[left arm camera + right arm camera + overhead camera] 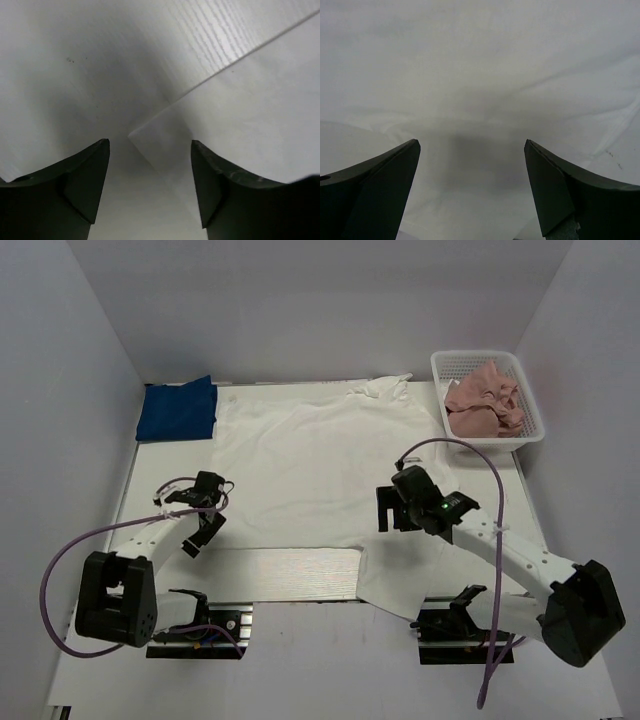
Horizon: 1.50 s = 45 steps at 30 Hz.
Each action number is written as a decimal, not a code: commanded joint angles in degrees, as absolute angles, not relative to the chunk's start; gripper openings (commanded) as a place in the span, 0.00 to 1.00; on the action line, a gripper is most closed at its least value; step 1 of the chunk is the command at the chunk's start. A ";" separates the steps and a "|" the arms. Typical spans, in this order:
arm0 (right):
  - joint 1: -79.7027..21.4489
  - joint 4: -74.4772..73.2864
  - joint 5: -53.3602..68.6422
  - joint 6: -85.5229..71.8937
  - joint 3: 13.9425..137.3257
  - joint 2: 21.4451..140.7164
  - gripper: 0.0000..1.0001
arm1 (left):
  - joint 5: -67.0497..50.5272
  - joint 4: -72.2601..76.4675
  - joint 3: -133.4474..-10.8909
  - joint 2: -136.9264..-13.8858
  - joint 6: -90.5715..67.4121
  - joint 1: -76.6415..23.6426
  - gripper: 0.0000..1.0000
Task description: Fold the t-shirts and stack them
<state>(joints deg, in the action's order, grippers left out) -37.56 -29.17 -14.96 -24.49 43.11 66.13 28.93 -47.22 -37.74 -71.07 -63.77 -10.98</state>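
Note:
A white t-shirt (pixel 300 470) lies spread flat on the table with a plain side up; no print shows. A folded royal-blue t-shirt (pixel 177 408) lies at the far left. A crumpled dusty-pink t-shirt (pixel 484 400) sits in the basket. My left gripper (pixel 205 530) is open and empty just over the white shirt's near left corner; that corner (pixel 150 135) lies between the jaws (pixel 150 142). My right gripper (pixel 386 512) is open and empty low over the shirt's near right part; white cloth (pixel 480 75) fills the view between its jaws (pixel 472 142).
A white mesh basket (pixel 532 400) stands at the far right corner. White walls close in the table on the left, back and right. A strip of bare table (pixel 290 573) shows at the near edge, between the arm bases. Purple cables loop off both arms.

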 commanded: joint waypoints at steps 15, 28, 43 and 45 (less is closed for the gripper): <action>-61.51 -47.99 -17.75 -43.85 41.92 67.32 0.90 | 22.68 -39.02 -34.54 -76.21 -60.91 -7.82 0.00; -74.00 -40.61 -9.93 -51.59 32.61 74.27 0.76 | 21.80 -39.90 -35.60 -73.83 -60.03 -7.82 0.00; -67.26 -44.83 -28.38 -50.91 39.64 70.05 0.00 | 21.26 -43.32 -39.81 -70.14 -60.03 -7.82 0.00; -65.23 -44.13 -30.58 -48.36 41.30 69.17 0.00 | 21.27 -43.85 -41.83 -70.83 -60.03 -7.82 0.00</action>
<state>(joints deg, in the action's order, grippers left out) -67.92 -43.13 -22.26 -52.03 37.76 71.31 21.17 -42.61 -38.00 -71.99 -60.36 -8.03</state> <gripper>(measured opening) 0.015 0.022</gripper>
